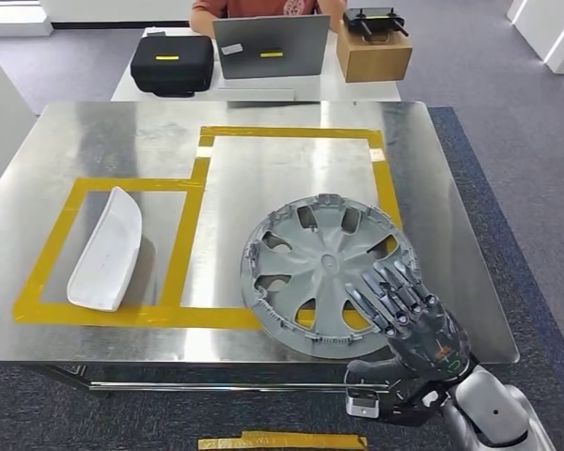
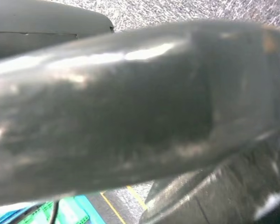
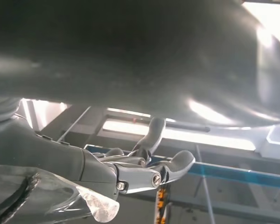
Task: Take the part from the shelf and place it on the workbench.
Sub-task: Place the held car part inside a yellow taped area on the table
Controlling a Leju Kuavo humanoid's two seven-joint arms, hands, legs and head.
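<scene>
A grey wheel cover (image 1: 315, 263) lies flat on the steel workbench (image 1: 123, 141), in the near right corner of the larger yellow-taped box, with its near rim at the bench's front edge. My right hand (image 1: 407, 315) is open over that near right rim, dark fingers spread and thumb out to the side. In the right wrist view the right hand (image 3: 142, 163) reaches under a broad dark blurred surface (image 3: 131, 56); I cannot tell whether that is the cover or the bench. A white curved part (image 1: 105, 252) rests inside the smaller taped box on the left.
Behind the bench stands a second table with a black case (image 1: 171, 62), a laptop (image 1: 272, 45) and a cardboard box (image 1: 373, 52); a person sits there. A yellow tape strip (image 1: 283, 440) marks the carpet below the bench's front edge.
</scene>
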